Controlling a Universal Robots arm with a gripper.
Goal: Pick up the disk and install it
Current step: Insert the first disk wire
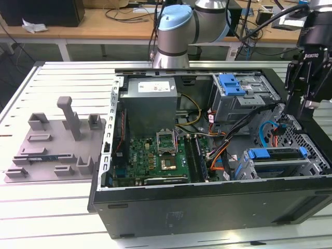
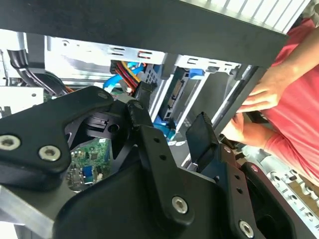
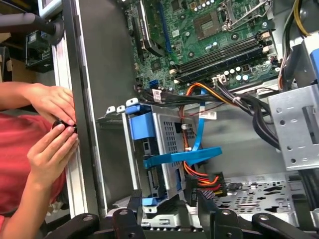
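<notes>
Closest to the lens in the first wrist view is your gripper (image 3: 169,209), and it's released: the fingers (image 3: 205,201) stand apart with nothing between them, so you're not carrying anything. The second wrist view says the same.

The disk (image 3: 141,124) sits in the drive cage (image 3: 172,144) inside the computer case (image 3: 99,74), right beyond your fingertips, blue bracket facing out. A blue cable (image 3: 184,157) is draped across the cage beside it, and a bundle of orange and red wires (image 3: 202,177) lies close by. In the exterior view you're hanging over that same corner of the case, on the exterior view's right.

My read: the disk is down in its bay, so you're at the install end of the job, not the pick-up end. I can't tell from these angles whether it's pushed fully home or latched.

Whatever you do from here calls for a straight, clean path. Your fingers are close to the cage walls, and that blue cable looks like it could snag. Also, heads up: a person's hands (image 3: 47,102) are right at the outer edge of the case wall, holding something small and dark. Give them room.
</notes>
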